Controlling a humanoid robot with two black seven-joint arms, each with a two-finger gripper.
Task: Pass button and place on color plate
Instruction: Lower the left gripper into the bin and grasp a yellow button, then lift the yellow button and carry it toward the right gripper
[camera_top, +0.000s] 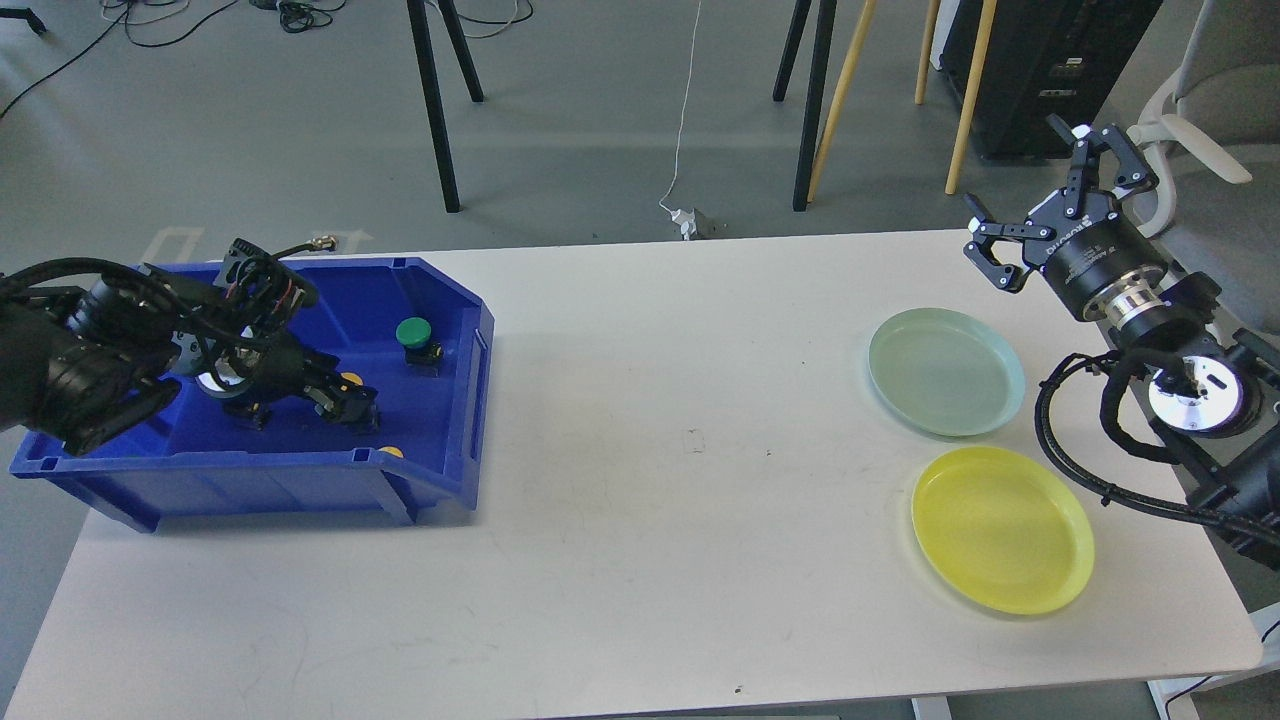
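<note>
Head view: white bench (640, 480) on grey floor (600, 120); right gripper (1055, 205) at two o'clock, jaws wide, empty; left gripper (350, 405) in blue bin (250, 485), jaws unclear.

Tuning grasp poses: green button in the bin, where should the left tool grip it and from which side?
Grip the green button by its round green cap, coming from above. It stands upright on its dark base near the far right corner of the blue bin, so the bin walls block a low sideways approach while the top is exposed. The left tool is already inside the bin, close by.

Single head view looks forward and down over the table (640, 480).
</note>
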